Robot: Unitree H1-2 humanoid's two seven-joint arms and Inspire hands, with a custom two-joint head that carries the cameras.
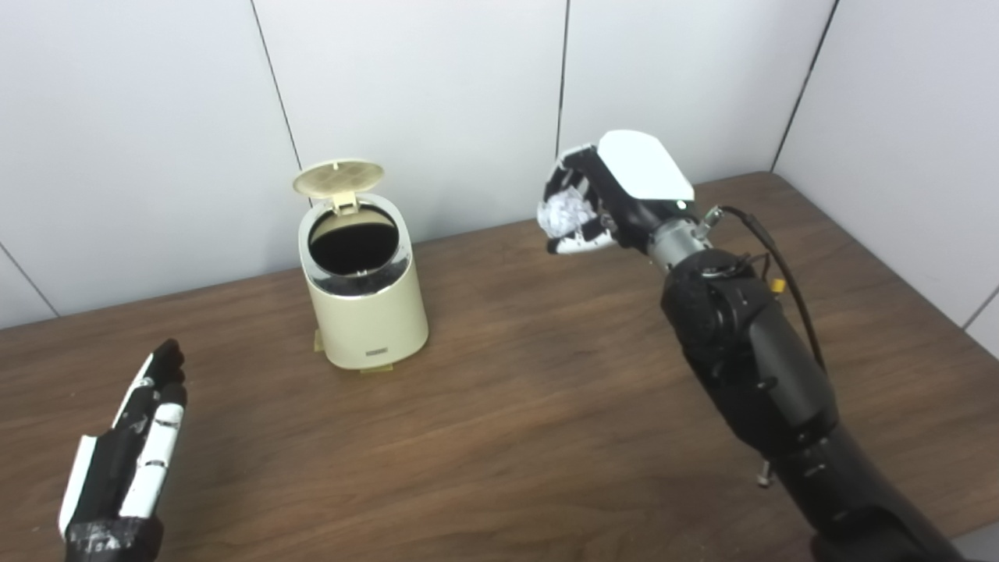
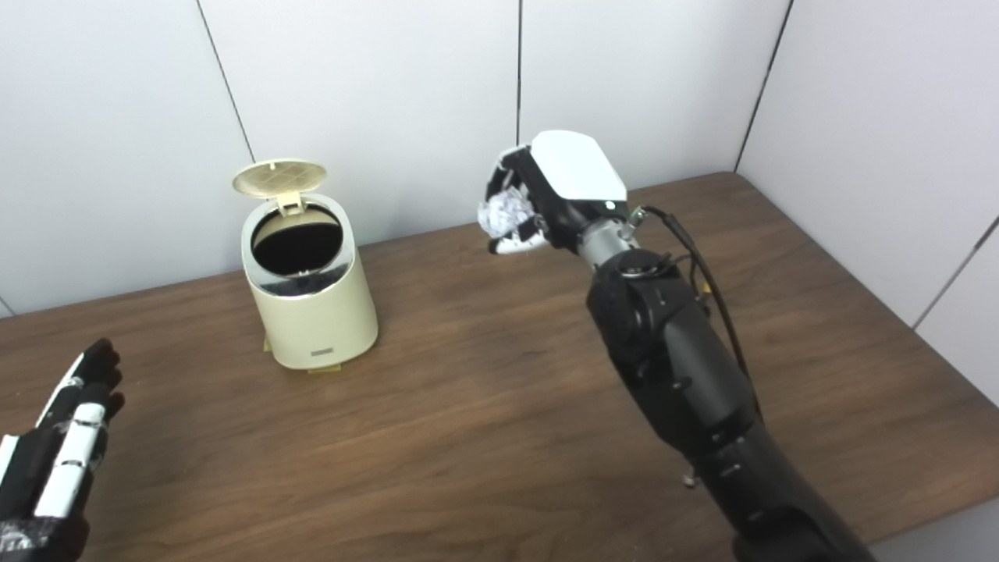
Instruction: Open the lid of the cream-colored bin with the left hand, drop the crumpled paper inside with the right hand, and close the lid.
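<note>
we see the right hand (image 1: 605,195) raised above the table (image 1: 546,406), fingers curled around the crumpled paper (image 1: 563,212), which shows white between them. the cream-colored bin (image 1: 363,297) stands on the table, well apart from those fingers to their left, its lid (image 1: 339,178) tipped up at the back and its dark mouth exposed. the left hand (image 1: 133,453) hovers low near the table's front edge, fingers straight and close together, holding nothing, apart from the bin.
</note>
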